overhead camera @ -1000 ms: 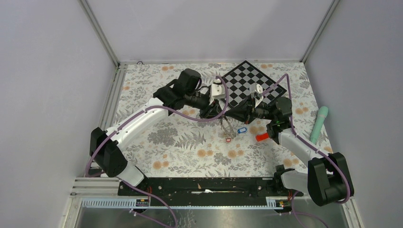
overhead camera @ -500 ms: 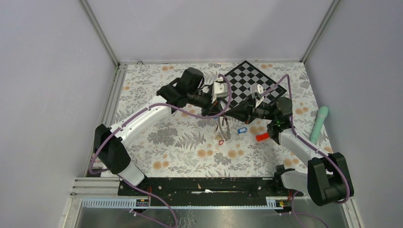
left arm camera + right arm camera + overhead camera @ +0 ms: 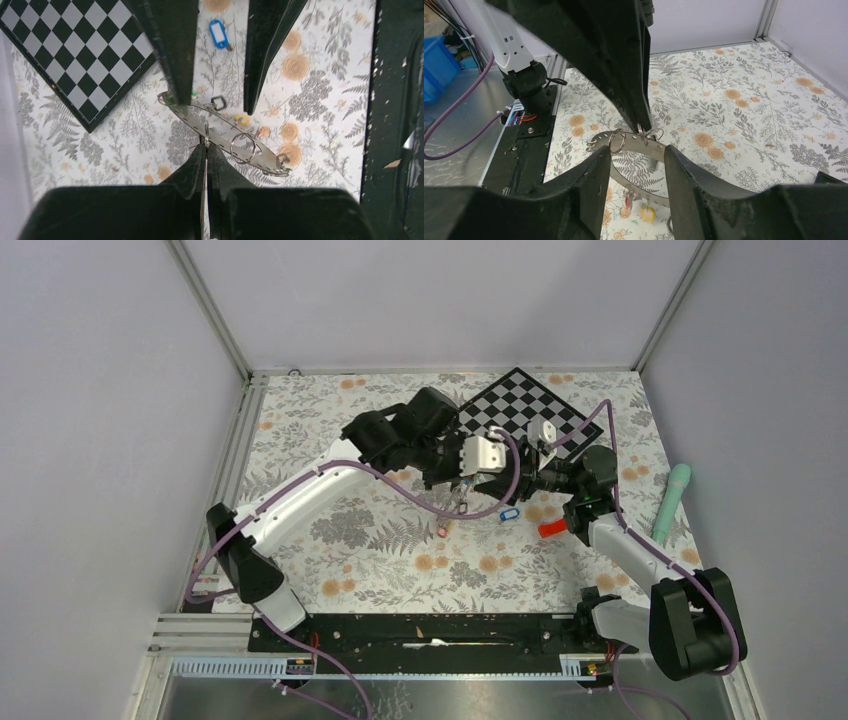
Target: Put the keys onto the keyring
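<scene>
The keyring (image 3: 265, 156) is a flat grey metal band with small holes, held in the air and seen nearly edge-on. My left gripper (image 3: 206, 146) is shut on its rim, beside a wire loop (image 3: 243, 147). In the right wrist view the keyring (image 3: 655, 146) lies between the fingers of my right gripper (image 3: 636, 150), which stands open on either side of it. Keys with a yellow tag (image 3: 648, 214) and a red tag (image 3: 628, 200) hang below the band. A blue-tagged key (image 3: 509, 513) lies loose on the cloth. From above, the left gripper (image 3: 462, 485) and right gripper (image 3: 505, 478) meet mid-table.
The chequered board (image 3: 525, 412) lies just behind both grippers. A plain red block (image 3: 551, 529) sits right of the blue key. A teal handle-like object (image 3: 672, 500) lies near the right wall. Flowered cloth covers the table.
The left arm turned its gripper and shut it on the keyring. The right gripper opened and let the ring go. The hanging red tag drifted left.
</scene>
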You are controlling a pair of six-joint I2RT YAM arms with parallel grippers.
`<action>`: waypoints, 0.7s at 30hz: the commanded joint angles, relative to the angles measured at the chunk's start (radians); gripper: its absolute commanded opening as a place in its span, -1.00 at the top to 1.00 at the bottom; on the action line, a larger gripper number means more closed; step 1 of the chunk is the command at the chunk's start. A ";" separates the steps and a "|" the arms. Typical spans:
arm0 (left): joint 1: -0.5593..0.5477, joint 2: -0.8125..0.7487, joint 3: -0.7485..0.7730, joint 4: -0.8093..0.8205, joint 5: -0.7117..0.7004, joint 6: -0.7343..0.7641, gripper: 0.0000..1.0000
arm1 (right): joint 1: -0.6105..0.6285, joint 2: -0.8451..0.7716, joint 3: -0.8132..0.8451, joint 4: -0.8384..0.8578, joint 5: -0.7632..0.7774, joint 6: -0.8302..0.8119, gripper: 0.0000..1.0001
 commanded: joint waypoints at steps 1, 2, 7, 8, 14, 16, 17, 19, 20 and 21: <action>-0.051 0.042 0.114 -0.110 -0.224 0.067 1.00 | -0.002 -0.009 0.003 0.033 -0.022 -0.021 -0.04; -0.060 0.048 0.128 -0.116 -0.240 0.067 1.00 | -0.003 -0.007 0.000 0.037 -0.023 -0.018 -0.06; -0.100 0.072 0.176 -0.131 -0.257 0.057 1.00 | 0.003 0.007 -0.015 0.097 -0.013 0.020 -0.06; -0.105 0.076 0.182 -0.131 -0.258 0.054 1.00 | 0.008 0.009 -0.017 0.099 -0.014 0.021 -0.05; -0.127 0.097 0.217 -0.137 -0.249 0.040 1.00 | 0.033 0.030 -0.024 0.106 -0.006 0.017 -0.01; -0.133 0.103 0.229 -0.145 -0.252 0.041 1.00 | 0.038 0.033 -0.024 0.106 -0.002 0.013 0.00; -0.135 0.107 0.236 -0.148 -0.253 0.041 1.00 | 0.040 0.034 -0.023 0.106 0.000 0.011 0.01; -0.139 0.113 0.246 -0.157 -0.252 0.040 1.00 | 0.040 0.035 -0.022 0.105 0.003 0.010 0.04; -0.140 0.114 0.248 -0.158 -0.254 0.039 1.00 | 0.040 0.034 -0.023 0.105 0.003 0.010 0.06; -0.141 0.115 0.250 -0.159 -0.254 0.039 1.00 | 0.041 0.035 -0.023 0.104 0.004 0.011 0.08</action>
